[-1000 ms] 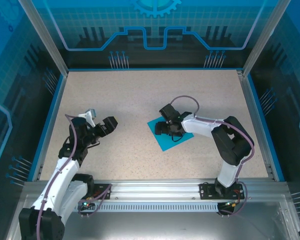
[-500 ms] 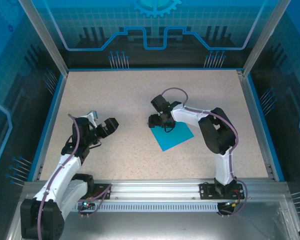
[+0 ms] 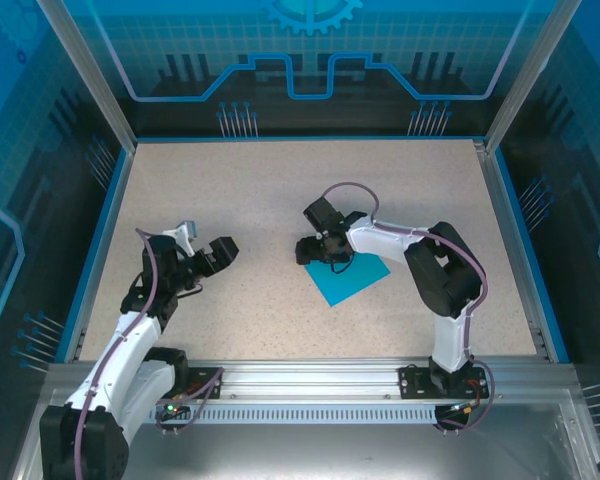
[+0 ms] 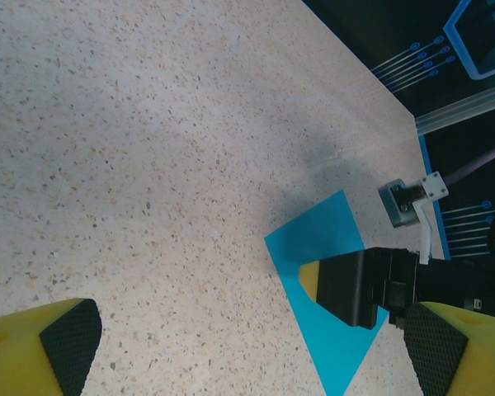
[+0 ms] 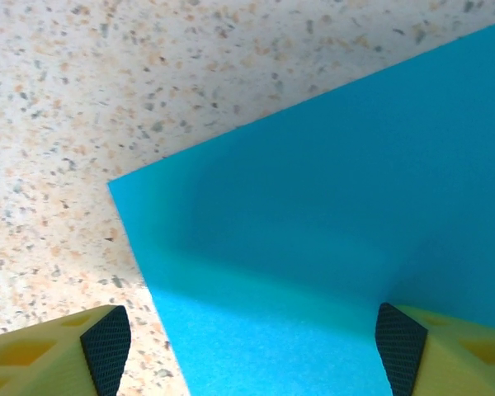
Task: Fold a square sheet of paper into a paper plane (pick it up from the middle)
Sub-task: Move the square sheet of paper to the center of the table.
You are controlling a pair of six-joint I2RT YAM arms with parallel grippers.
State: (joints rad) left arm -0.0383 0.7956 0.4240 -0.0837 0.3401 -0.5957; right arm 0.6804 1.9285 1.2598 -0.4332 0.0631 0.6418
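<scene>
The square sheet of paper [image 3: 355, 278] is teal-blue and lies flat and unfolded on the speckled table, right of centre. My right gripper [image 3: 312, 250] hangs low over the sheet's far-left corner. In the right wrist view that corner of the sheet [image 5: 330, 206] lies between the open jaws of the right gripper [image 5: 252, 346], one fingertip [image 5: 107, 342] over bare table, the other [image 5: 400, 351] over paper. My left gripper [image 3: 218, 252] stands open over bare table to the left; its view shows the right gripper over the sheet [image 4: 330, 235]. A paper plane is out of view.
The speckled table [image 3: 280, 180] has a blue raised border and printed cage walls on three sides. An aluminium rail [image 3: 310, 380] with both arm bases runs along the near edge. Bare table lies between the two grippers.
My right gripper has moved from over the sheet's middle up and left to its far-left corner, jaws narrowing a little. The left arm has barely shifted. The sheet stays flat.
</scene>
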